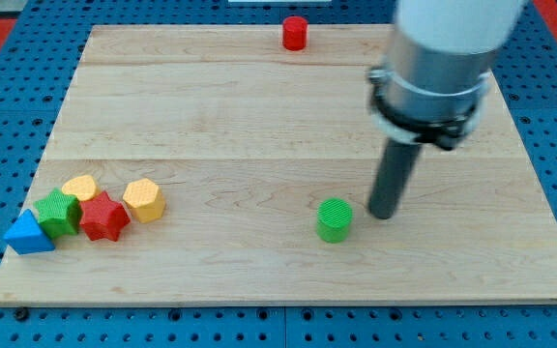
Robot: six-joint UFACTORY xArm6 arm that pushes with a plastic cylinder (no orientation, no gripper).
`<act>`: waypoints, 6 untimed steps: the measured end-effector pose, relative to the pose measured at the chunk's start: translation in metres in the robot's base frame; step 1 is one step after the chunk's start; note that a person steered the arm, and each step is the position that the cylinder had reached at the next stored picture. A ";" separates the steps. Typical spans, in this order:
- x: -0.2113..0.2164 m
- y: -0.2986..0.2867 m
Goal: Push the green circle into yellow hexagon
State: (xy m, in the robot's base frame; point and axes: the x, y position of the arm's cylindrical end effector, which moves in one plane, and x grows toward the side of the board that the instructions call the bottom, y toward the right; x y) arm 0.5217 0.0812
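The pale wooden worktop (259, 116), made of long planks with a fine lengthwise grain, fills most of the view and lies on a blue gridded surface (8, 106). Over its 2 o'clock quarter hangs the arm's broad white cylinder with a grey metal collar (431, 92), from which a straight dark rod drops to the board; my tip (382, 215) rests on the wood just beside the ribbed green plastic circle block (335, 219), at its 3 o'clock side, with a clear gap and no contact. There is no hand on this rig, so no grip state can be told. The green circle sits right of centre toward 5 o'clock, well apart from the ribbed yellow plastic hexagon block (144, 199), which lies far off at its 9 o'clock. Clustered with the hexagon at the board's 8 o'clock corner are a red star block (103, 217) touching it, a green star-like block (59, 213), a second yellow block of unclear shape (80, 186) and a blue triangle block (29, 234). A smooth red cylinder block (295, 33) stands alone at the 12 o'clock edge.
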 end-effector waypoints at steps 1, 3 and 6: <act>-0.005 -0.068; 0.043 -0.050; -0.002 -0.040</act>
